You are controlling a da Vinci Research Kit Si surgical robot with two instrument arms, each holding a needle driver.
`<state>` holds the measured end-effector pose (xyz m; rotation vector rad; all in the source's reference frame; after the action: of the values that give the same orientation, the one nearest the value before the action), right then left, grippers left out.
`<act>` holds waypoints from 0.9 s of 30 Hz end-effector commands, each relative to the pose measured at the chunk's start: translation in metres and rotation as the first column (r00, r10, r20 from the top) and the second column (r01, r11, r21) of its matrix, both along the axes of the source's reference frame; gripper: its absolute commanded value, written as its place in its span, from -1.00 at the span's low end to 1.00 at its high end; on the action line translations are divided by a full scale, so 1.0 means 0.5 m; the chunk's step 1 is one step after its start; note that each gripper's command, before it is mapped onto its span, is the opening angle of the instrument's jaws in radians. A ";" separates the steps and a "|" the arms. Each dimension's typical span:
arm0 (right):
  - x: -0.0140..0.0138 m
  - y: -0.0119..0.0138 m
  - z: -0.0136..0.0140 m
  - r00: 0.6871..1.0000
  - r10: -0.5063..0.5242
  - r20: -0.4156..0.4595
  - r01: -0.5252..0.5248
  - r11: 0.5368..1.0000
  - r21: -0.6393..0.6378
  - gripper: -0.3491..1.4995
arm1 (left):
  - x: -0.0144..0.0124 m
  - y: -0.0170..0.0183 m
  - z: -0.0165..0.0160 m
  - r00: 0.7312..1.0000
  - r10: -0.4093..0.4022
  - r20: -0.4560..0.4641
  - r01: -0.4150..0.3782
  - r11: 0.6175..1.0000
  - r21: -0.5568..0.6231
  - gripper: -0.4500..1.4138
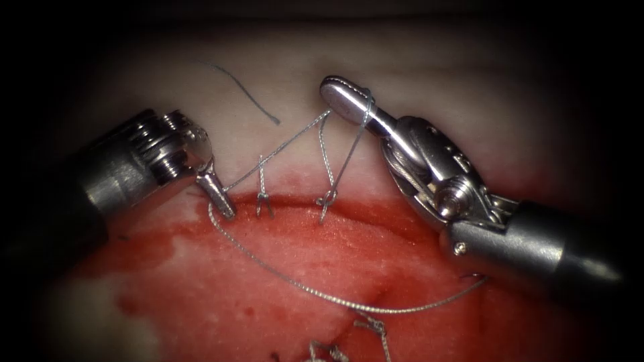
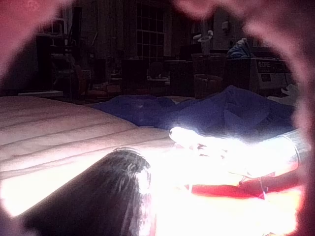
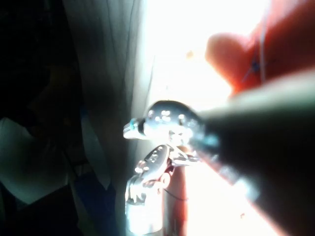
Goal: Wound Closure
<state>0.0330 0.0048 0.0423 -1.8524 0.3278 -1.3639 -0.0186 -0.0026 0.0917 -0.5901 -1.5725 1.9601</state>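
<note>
The cut [image 1: 295, 201] runs across the tissue [image 1: 416, 60], pale above it and red below. My left tool [image 1: 220, 196] points down at the cut's left end, jaws shut on the thread [image 1: 278, 151]. That strand rises to my right tool [image 1: 343, 96], whose jaws look shut with thread looped around them. Two strands drop from the loop to a stitch [image 1: 327, 198]. A long strand [image 1: 302, 288] curves over the red tissue toward the right shaft. I cannot make out the needle. The right tool's wrist [image 3: 167, 123] gleams in the right wrist view.
An earlier stitch with short cut ends [image 1: 263, 200] sits between the left tool and the looped stitch. A loose blue-grey thread piece [image 1: 245, 90] lies on the pale tissue. Knotted thread [image 1: 376, 326] lies near the lower edge. Red fluid [image 1: 201, 281] covers the tissue below the cut.
</note>
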 end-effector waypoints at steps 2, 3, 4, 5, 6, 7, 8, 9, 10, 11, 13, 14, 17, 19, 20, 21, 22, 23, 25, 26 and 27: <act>0.0014 0.0024 -0.0018 1.000 0.005 -0.006 -0.005 1.000 -0.005 -1.00 | -0.0003 0.0029 -0.0017 1.000 -0.005 0.003 0.005 1.000 -0.008 -1.00; 0.0014 0.0024 -0.0018 1.000 0.005 -0.006 -0.005 1.000 -0.005 -1.00 | -0.0003 0.0029 -0.0017 1.000 -0.005 0.003 0.005 1.000 -0.008 -1.00; 0.0014 0.0024 -0.0018 1.000 0.005 -0.006 -0.005 1.000 -0.005 -1.00 | -0.0003 0.0029 -0.0017 1.000 -0.005 0.003 0.005 1.000 -0.008 -1.00; 0.0014 0.0024 -0.0018 1.000 0.005 -0.006 -0.005 1.000 -0.005 -1.00 | -0.0003 0.0029 -0.0017 1.000 -0.005 0.003 0.005 1.000 -0.008 -1.00; 0.0014 0.0024 -0.0018 1.000 0.005 -0.006 -0.005 1.000 -0.005 -1.00 | -0.0003 0.0029 -0.0017 1.000 -0.005 0.003 0.005 1.000 -0.008 -1.00; 0.0014 0.0024 -0.0018 1.000 0.005 -0.006 -0.005 1.000 -0.005 -1.00 | -0.0003 0.0029 -0.0017 1.000 -0.005 0.003 0.005 1.000 -0.008 -1.00; 0.0014 0.0024 -0.0018 1.000 0.005 -0.006 -0.005 1.000 -0.005 -1.00 | -0.0003 0.0029 -0.0017 1.000 -0.005 0.003 0.005 1.000 -0.008 -1.00; 0.0014 0.0024 -0.0018 1.000 0.005 -0.006 -0.005 1.000 -0.005 -1.00 | -0.0003 0.0029 -0.0017 1.000 -0.005 0.003 0.005 1.000 -0.008 -1.00; 0.0014 0.0024 -0.0018 1.000 0.005 -0.006 -0.005 1.000 -0.005 -1.00 | -0.0003 0.0029 -0.0017 1.000 -0.005 0.003 0.005 1.000 -0.008 -1.00; 0.0014 0.0024 -0.0018 1.000 0.005 -0.006 -0.005 1.000 -0.005 -1.00 | -0.0003 0.0029 -0.0017 1.000 -0.005 0.003 0.005 1.000 -0.008 -1.00; 0.0014 0.0024 -0.0018 1.000 0.005 -0.006 -0.005 1.000 -0.005 -1.00 | -0.0003 0.0029 -0.0017 1.000 -0.005 0.003 0.005 1.000 -0.008 -1.00; 0.0014 0.0024 -0.0018 1.000 0.005 -0.006 -0.005 1.000 -0.005 -1.00 | -0.0003 0.0029 -0.0017 1.000 -0.005 0.003 0.005 1.000 -0.008 -1.00; 0.0014 0.0024 -0.0018 1.000 0.005 -0.006 -0.005 1.000 -0.005 -1.00 | -0.0003 0.0029 -0.0017 1.000 -0.005 0.003 0.005 1.000 -0.008 -1.00; 0.0014 0.0024 -0.0018 1.000 0.005 -0.006 -0.005 1.000 -0.005 -1.00 | -0.0003 0.0029 -0.0017 1.000 -0.005 0.003 0.005 1.000 -0.008 -1.00; 0.0014 0.0024 -0.0018 1.000 0.005 -0.006 -0.005 1.000 -0.005 -1.00 | -0.0003 0.0029 -0.0017 1.000 -0.005 0.003 0.005 1.000 -0.008 -1.00; 0.0014 0.0024 -0.0018 1.000 0.005 -0.006 -0.005 1.000 -0.005 -1.00 | -0.0003 0.0029 -0.0017 1.000 -0.005 0.003 0.005 1.000 -0.008 -1.00; 0.0014 0.0024 -0.0018 1.000 0.005 -0.006 -0.005 1.000 -0.005 -1.00 | -0.0003 0.0029 -0.0017 1.000 -0.005 0.003 0.005 1.000 -0.008 -1.00; 0.0014 0.0024 -0.0018 1.000 0.005 -0.006 -0.005 1.000 -0.005 -1.00 | -0.0003 0.0029 -0.0017 1.000 -0.005 0.003 0.005 1.000 -0.008 -1.00; 0.0014 0.0024 -0.0018 1.000 0.005 -0.006 -0.005 1.000 -0.005 -1.00 | -0.0003 0.0029 -0.0017 1.000 -0.005 0.003 0.005 1.000 -0.008 -1.00; 0.0014 0.0024 -0.0018 1.000 0.005 -0.006 -0.005 1.000 -0.005 -1.00 | -0.0003 0.0029 -0.0017 1.000 -0.005 0.003 0.005 1.000 -0.008 -1.00; 0.0014 0.0024 -0.0018 1.000 0.005 -0.006 -0.005 1.000 -0.005 -1.00 | -0.0003 0.0029 -0.0017 1.000 -0.005 0.003 0.005 1.000 -0.008 -1.00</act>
<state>0.0330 0.0048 0.0423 -1.8523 0.3277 -1.3639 -0.0186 -0.0026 0.0917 -0.5899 -1.5724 1.9600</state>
